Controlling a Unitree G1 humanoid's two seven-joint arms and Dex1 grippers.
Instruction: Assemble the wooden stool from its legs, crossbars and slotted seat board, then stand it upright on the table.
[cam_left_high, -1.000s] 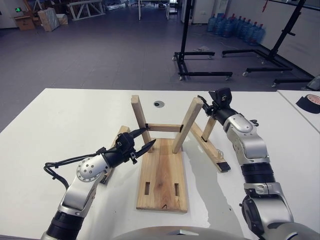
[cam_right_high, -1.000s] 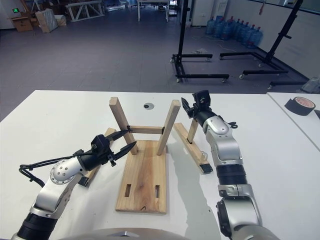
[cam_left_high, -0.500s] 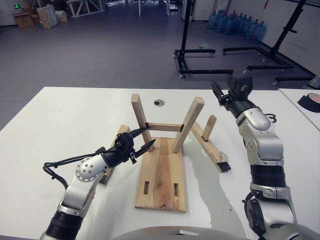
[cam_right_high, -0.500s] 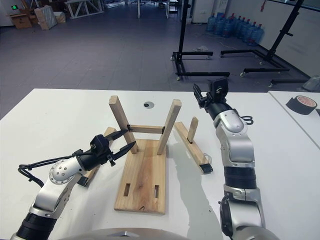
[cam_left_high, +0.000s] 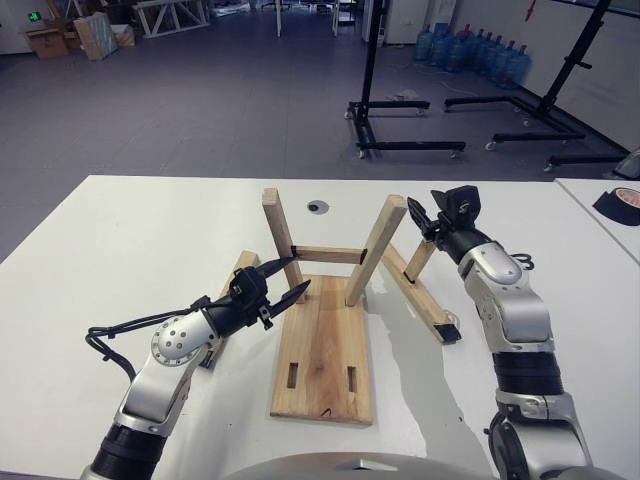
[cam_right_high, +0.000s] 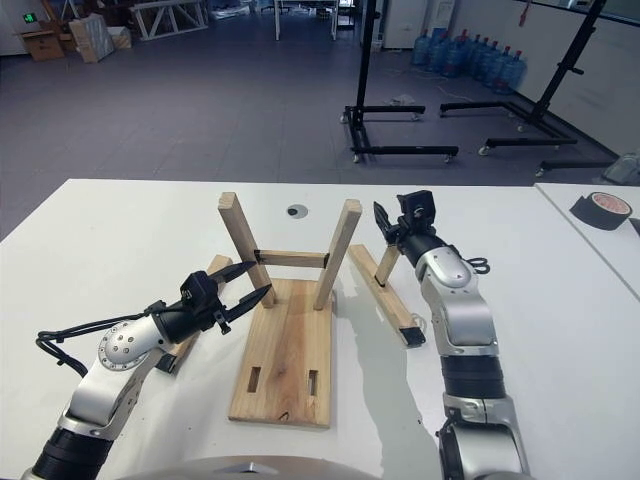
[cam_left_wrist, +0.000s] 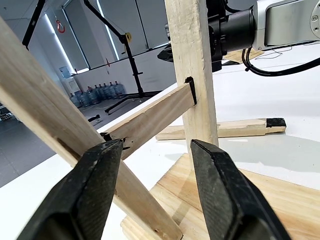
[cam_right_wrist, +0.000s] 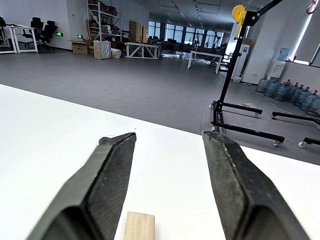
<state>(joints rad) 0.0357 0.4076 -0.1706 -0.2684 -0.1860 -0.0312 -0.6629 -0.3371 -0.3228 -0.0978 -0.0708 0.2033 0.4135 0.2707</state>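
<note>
Right wrist view: your right gripper (cam_right_wrist: 169, 137) hangs wide open and empty, the raised end of the loose leg's crossbar just below, between its jaws. That leg lies flat on the table, right of the seat board (cam_left_high: 325, 350). Your left gripper (cam_left_high: 298, 270), open and empty, is farther off.

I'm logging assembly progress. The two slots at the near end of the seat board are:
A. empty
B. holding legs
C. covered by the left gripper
A: both near slots in the seat board are open holes with nothing in them, and the standing leg frame is at the board's far end.
</note>
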